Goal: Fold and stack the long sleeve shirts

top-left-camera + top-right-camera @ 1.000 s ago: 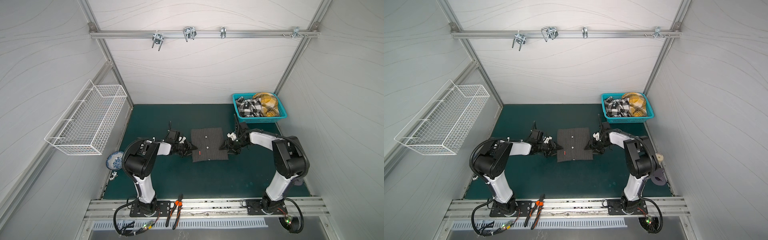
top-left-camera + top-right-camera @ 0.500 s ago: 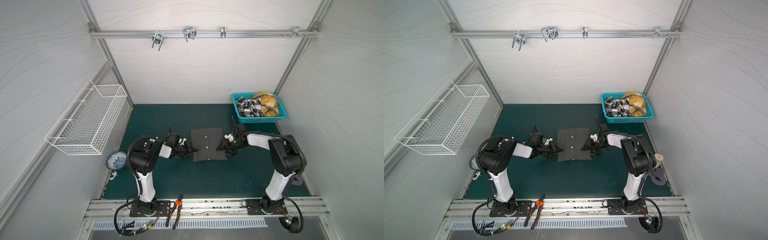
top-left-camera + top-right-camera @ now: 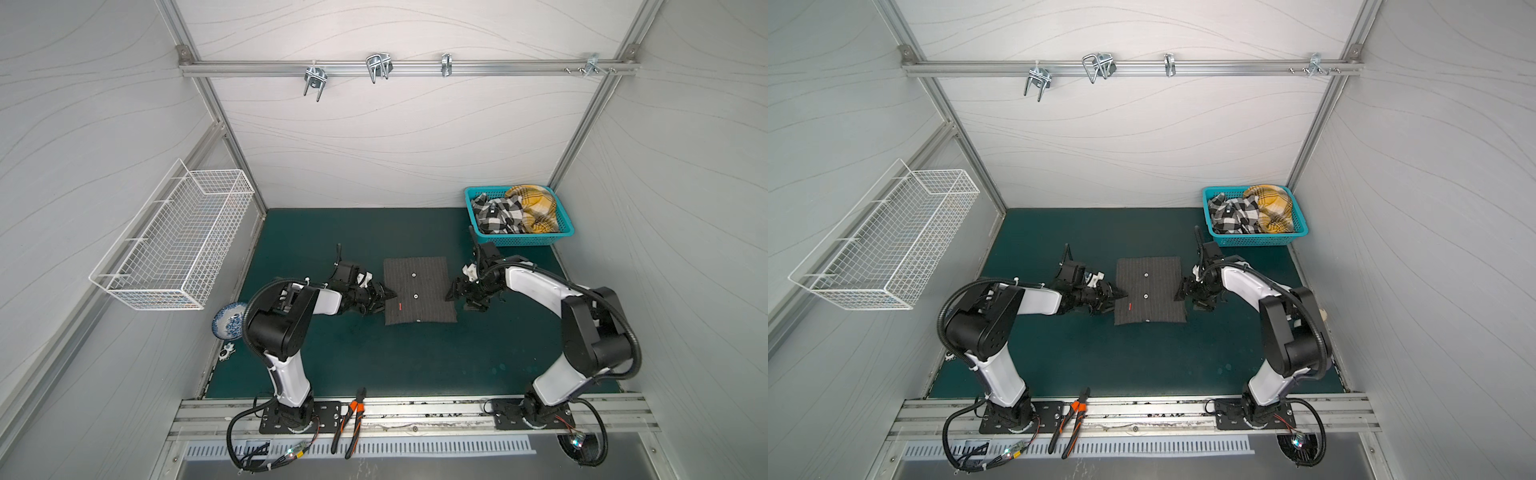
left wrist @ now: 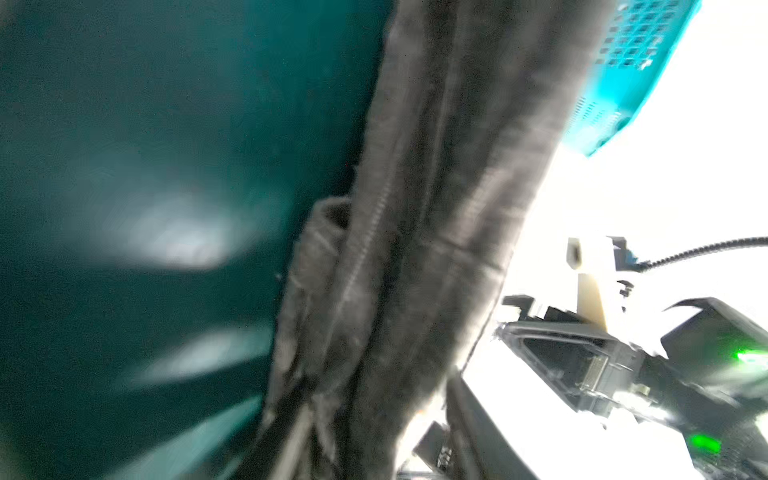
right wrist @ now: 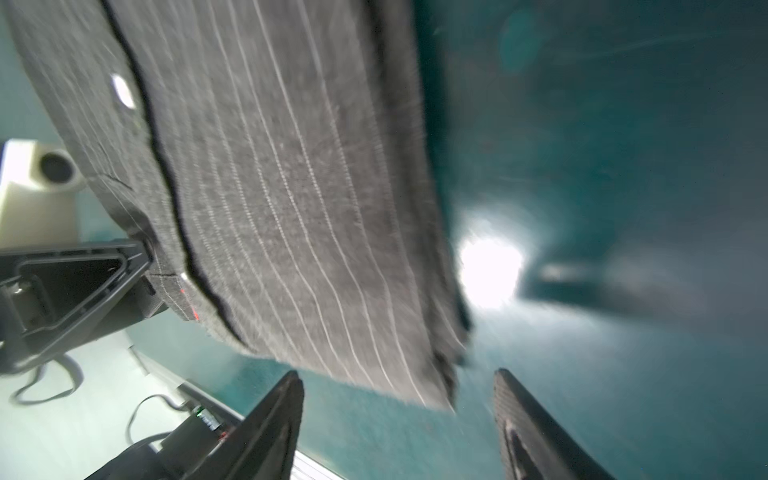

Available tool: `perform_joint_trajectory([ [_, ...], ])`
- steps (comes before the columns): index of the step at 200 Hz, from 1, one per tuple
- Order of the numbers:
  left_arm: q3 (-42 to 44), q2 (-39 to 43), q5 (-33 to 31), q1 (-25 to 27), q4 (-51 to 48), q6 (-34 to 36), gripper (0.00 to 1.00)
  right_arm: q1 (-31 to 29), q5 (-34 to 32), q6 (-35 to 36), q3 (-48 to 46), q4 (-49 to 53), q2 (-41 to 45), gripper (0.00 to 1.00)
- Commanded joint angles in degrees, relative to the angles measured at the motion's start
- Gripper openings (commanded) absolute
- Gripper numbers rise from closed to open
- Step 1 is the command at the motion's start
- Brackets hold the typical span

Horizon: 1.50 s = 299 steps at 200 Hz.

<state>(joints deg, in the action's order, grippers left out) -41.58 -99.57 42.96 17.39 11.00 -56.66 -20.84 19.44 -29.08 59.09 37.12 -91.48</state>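
Observation:
One long sleeve shirt, dark grey with pale pinstripes and white buttons, lies folded into a flat rectangle mid-mat in both top views. My left gripper is at its left edge with its jaws spread, one fingertip over the hem. The left wrist view is blurred and filled by the shirt's layered edge. My right gripper stands open just off the right edge. Its fingers hold nothing, and the shirt lies beyond the tips.
A teal basket with checked and yellow plaid clothes sits at the back right, close behind the right arm. On the left wall hangs a white wire basket. A blue-patterned bowl sits left, and orange-handled pliers lie on the front rail.
Both grippers pressed in on the shirt's sides, bunching and skewing it, then spread their jaws. The shirt now lies flat and square, and the right gripper has drawn slightly back.

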Motion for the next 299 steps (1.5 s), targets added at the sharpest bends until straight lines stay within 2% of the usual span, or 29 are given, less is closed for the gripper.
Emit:
perform_joint_trajectory([
  [1, -2.78, 8.91, -7.03, 0.32, -19.66, 7.81, 0.66, -0.85, -3.94, 0.63, 0.99, 5.77, 4.23, 0.72],
  [20, -5.61, 14.94, -13.19, 0.37, -30.53, 10.77, 0.66, -1.82, -3.64, 0.53, 1.43, 5.34, 5.42, 0.69],
  [35, -7.05, 15.94, -13.68, 0.37, -32.97, 10.65, 0.62, -2.45, -2.86, 0.52, 2.52, 5.03, 4.81, 0.60],
  [53, -8.06, 14.21, -11.13, 1.03, -31.19, 9.49, 0.49, -3.41, -2.33, 0.47, 4.08, 4.25, 2.96, 0.44],
  [68, -9.31, 11.16, -10.28, 2.06, -29.15, 8.81, 0.30, -4.24, -1.82, 0.60, 5.34, 3.16, 0.87, 0.32],
  [81, -10.96, 7.67, -8.95, 2.64, -27.40, 8.48, 0.19, -4.23, -1.07, 0.53, 6.16, 1.86, -1.17, 0.25],
  [99, -12.70, 3.14, -7.64, 2.74, -24.84, 7.43, 0.12, -4.28, -0.22, 0.43, 7.62, 0.50, -4.87, 0.20],
  [120, -14.90, -0.34, -8.95, 2.74, -26.66, 8.44, 0.06, -4.32, 1.21, 0.27, 8.64, -1.28, -9.09, 0.19],
  [159, -13.96, -3.90, -11.76, 2.64, -28.24, 9.22, 0.04, -4.16, -0.54, 0.10, 7.38, -3.33, -13.49, 0.16],
  [202, -9.01, -6.42, -10.47, 2.74, -25.02, 8.00, 0.09, -6.24, -1.18, -1.61, 0.68, -5.98, -12.38, 0.14],
  [224, -6.04, -3.39, -10.31, 2.82, -25.12, 8.36, 0.11, -7.10, -2.82, -3.40, -2.49, -5.89, -9.59, 0.13],
  [237, -5.06, -0.12, -10.53, 2.90, -26.87, 9.46, 0.15, -7.15, -2.92, -4.38, -4.13, -5.56, -6.79, 0.13],
  [259, -5.24, 5.99, -10.46, 3.00, -30.94, 11.40, 0.35, -8.28, -4.43, -4.28, -4.44, -2.29, -1.29, 0.15],
  [269, -6.74, 8.46, -11.23, 2.94, -33.55, 12.49, 0.41, -8.70, -5.38, -4.07, -3.67, -0.39, 0.69, 0.17],
  [285, -10.24, 10.93, -12.19, 2.83, -35.99, 13.23, 0.44, -9.04, -6.60, -3.88, -1.71, 2.60, 2.88, 0.20],
  [299, -14.18, 10.38, -13.60, 2.83, -37.73, 14.03, 0.42, -9.04, -6.98, -3.66, 0.68, 3.95, 3.08, 0.21],
])
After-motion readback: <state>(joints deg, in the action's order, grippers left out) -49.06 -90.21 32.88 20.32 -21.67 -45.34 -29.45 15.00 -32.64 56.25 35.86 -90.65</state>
